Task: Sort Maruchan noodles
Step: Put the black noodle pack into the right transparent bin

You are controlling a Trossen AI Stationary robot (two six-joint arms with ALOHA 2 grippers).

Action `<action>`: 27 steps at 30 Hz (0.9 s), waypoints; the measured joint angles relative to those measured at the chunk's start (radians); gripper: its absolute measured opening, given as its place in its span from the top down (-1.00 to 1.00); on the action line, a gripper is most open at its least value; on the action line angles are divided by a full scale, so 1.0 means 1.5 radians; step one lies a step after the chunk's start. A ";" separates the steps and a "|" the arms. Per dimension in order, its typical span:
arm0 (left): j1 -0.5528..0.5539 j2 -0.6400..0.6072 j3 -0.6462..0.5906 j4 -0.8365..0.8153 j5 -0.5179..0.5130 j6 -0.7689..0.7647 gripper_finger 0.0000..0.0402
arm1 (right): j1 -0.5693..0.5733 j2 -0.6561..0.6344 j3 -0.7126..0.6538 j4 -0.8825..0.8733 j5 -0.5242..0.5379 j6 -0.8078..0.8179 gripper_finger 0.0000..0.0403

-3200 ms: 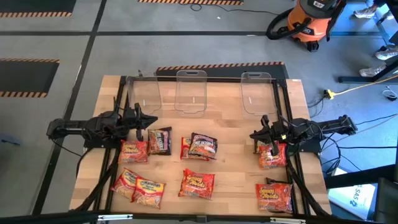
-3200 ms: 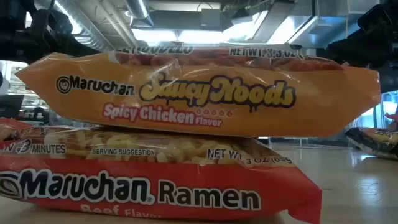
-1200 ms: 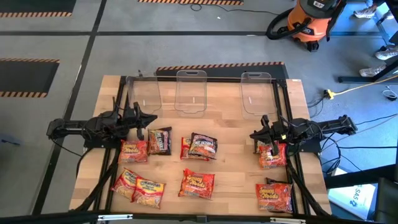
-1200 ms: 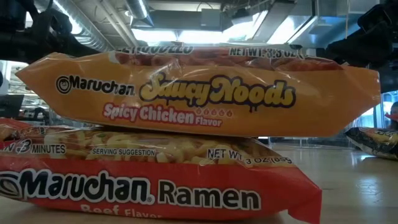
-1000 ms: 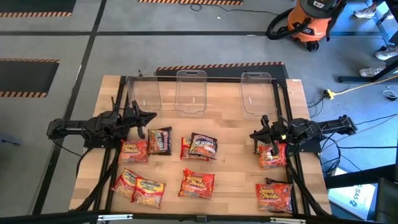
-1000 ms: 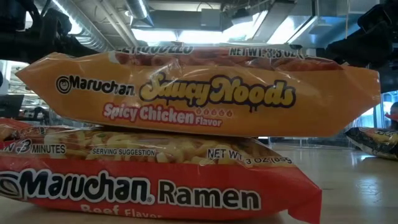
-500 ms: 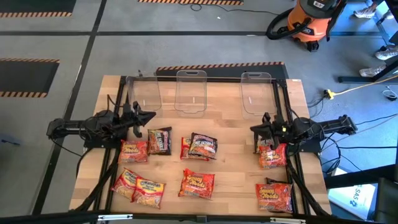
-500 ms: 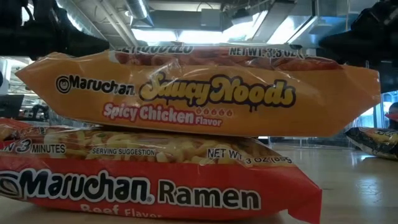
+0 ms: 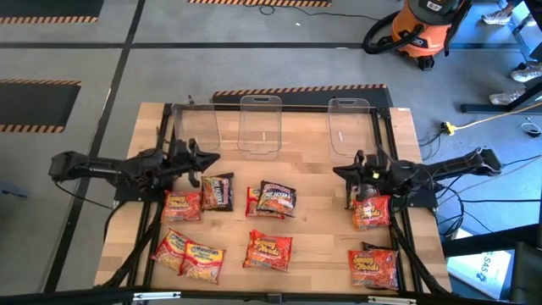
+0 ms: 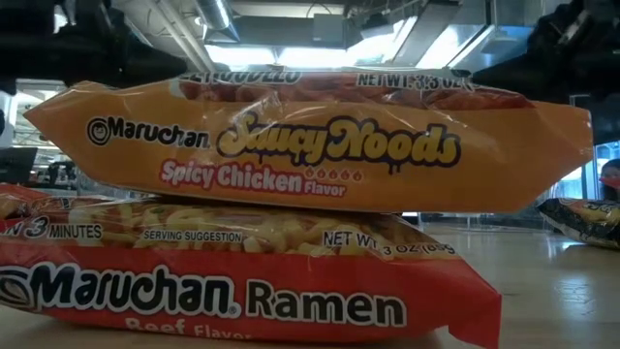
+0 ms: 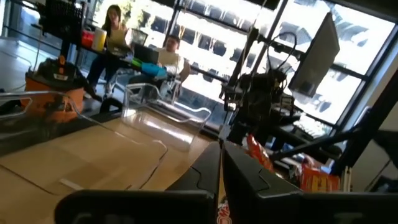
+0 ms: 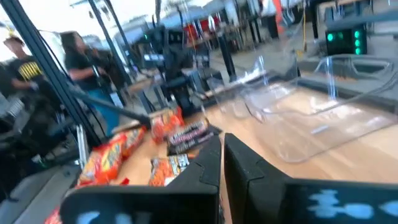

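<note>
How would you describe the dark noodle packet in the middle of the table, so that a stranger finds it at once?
Start from the middle clear bin at the far edge of the wooden table. Come straight toward the near edge: the first packet is the dark packet, lying partly on a red packet. A second dark one lies nearer the left gripper, not overlapping anything.

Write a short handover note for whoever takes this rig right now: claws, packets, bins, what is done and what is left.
Left claw: shut, empty, above the table's left side near the dark packet.
Right claw: shut, empty, above the right side, beside the orange packet.
Noodle packets: all loose on the wooden table, in a left cluster, a middle group and two right stacks. Some overlap; the low view shows an orange Spicy Chicken packet lying on a red beef one.
Three clear bins stand along the far edge, with no packets in them.
Done: nothing sorted. Left: every packet.
</note>
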 joint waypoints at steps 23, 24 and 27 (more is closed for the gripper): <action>-0.114 0.434 0.153 0.060 0.046 -0.042 0.94 | 0.000 0.462 0.153 0.085 -0.102 0.093 0.25; -0.118 0.444 0.153 0.068 0.046 -0.048 0.94 | 0.000 0.480 0.154 0.093 -0.113 0.112 0.15; -0.126 0.475 0.153 0.094 0.045 -0.063 0.94 | 0.000 0.528 0.154 0.107 -0.124 0.166 -0.11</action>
